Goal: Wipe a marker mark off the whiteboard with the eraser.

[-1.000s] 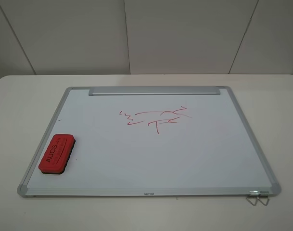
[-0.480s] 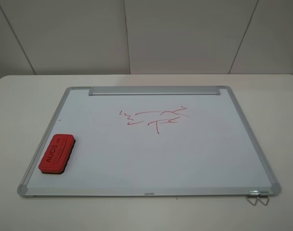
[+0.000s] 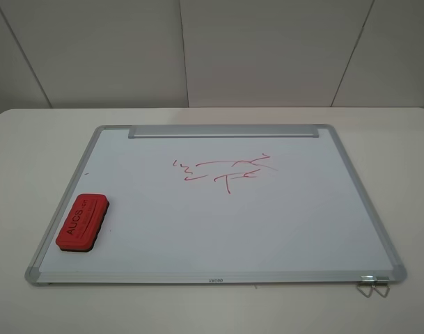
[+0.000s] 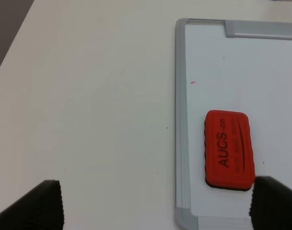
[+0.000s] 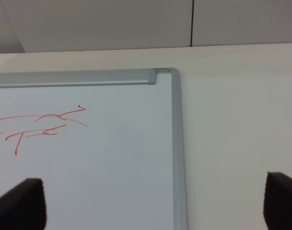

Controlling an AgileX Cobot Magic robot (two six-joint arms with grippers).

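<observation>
The whiteboard [image 3: 267,229] lies flat on the table, its silver bar [image 3: 222,131] along the far edge. A thin red marker mark [image 3: 225,170] sits on its far middle area and also shows in the right wrist view [image 5: 40,124]. The red eraser [image 3: 82,223] with dark "AUCS" lettering rests on the board's near left corner. Neither arm appears in the high view. My left gripper [image 4: 155,211] is open above the table beside that corner, the eraser [image 4: 229,148] just ahead of one fingertip [image 4: 275,203]. My right gripper [image 5: 150,206] is open over the board's right edge [image 5: 174,143].
The white table [image 3: 30,153] surrounds the board on all sides. A small wire clip [image 3: 373,285] sticks out at the board's near right corner. A tiny red speck [image 4: 193,82] marks the board beyond the eraser. Pale wall panels stand behind the table.
</observation>
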